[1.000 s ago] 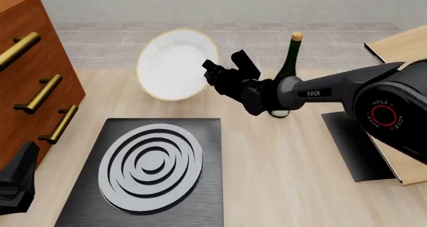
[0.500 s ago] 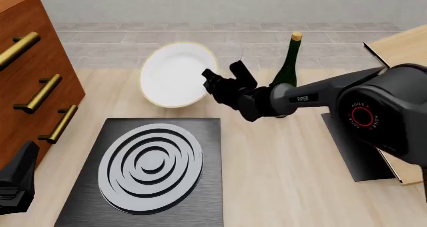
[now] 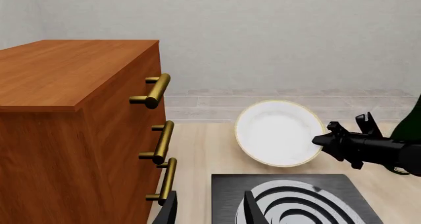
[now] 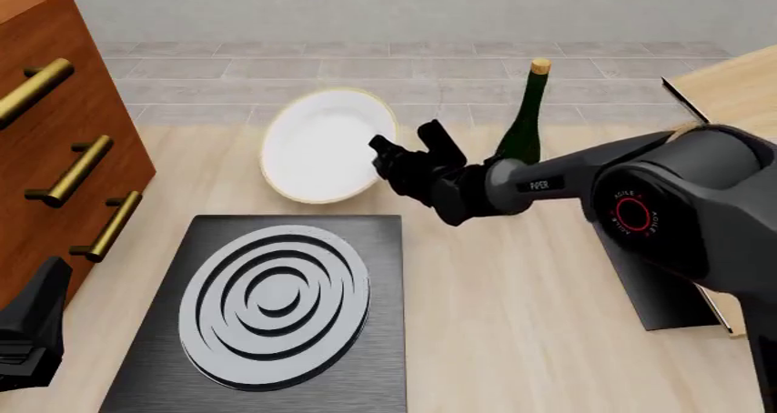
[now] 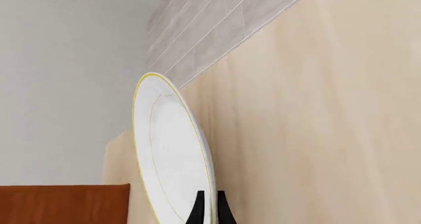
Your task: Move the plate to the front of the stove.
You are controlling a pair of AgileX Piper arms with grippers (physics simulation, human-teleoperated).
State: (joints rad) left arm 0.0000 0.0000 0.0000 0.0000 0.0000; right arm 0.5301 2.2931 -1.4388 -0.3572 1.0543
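plate: 1 | stove: 1 | bottle: 1 | dresser: 1 | dresser handles: 3 | black mat: apparently 1

Sim kitchen: stove, wine bottle, wood drawers.

You see a white plate with a thin gold-yellow rim, beyond the dark grey-black stove with its concentric silver-grey rings; beside the stove, a red-brown dresser with brass handles.
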